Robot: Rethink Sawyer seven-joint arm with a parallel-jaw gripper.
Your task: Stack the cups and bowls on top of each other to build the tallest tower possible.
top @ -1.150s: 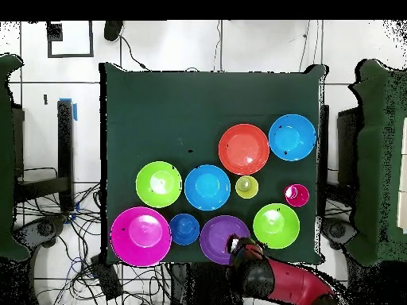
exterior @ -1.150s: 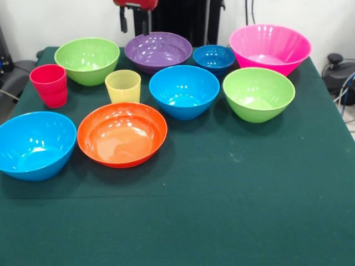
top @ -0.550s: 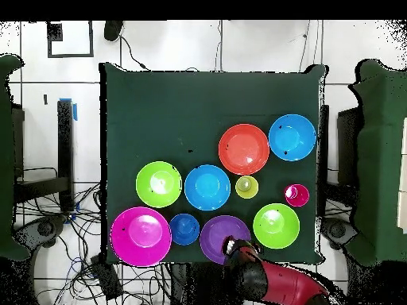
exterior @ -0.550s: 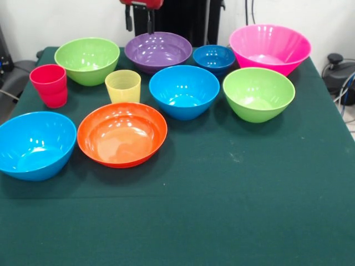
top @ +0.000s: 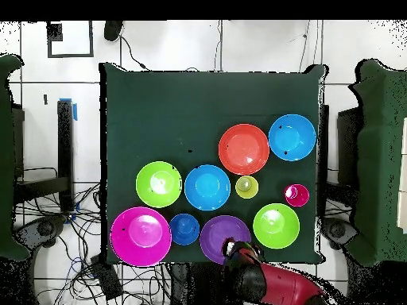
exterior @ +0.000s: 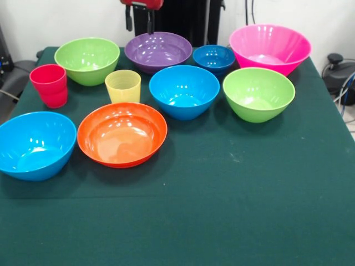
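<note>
Since one second ago the end effector [exterior: 139, 21] has shifted slightly to the right in the front view; over the last half second it shows almost no shift there, and in the overhead view the arm [top: 274, 284] has edged slightly further over the purple bowl's rim. No bowl or cup has changed position.

End effector: two dark fingers hang apart, nothing between them, above the far-left rim of the purple bowl [exterior: 158, 51].

No tower exists; every item stands alone on the green worktop [exterior: 233, 210].

Layout, front view:
- Far row, left to right: lime green bowl [exterior: 87, 60], purple bowl, small dark blue bowl [exterior: 214, 59], big pink bowl [exterior: 270, 49].
- Middle row: red cup [exterior: 49, 85] at the left edge, yellow cup [exterior: 123, 86], light blue bowl [exterior: 184, 91], second lime green bowl [exterior: 258, 93].
- Near row: second light blue bowl [exterior: 35, 144] at the left corner, orange bowl [exterior: 122, 133] just beside it.

All bowls and cups stand upright, openings upward. The strip of the worktop nearest the camera carries nothing.
</note>
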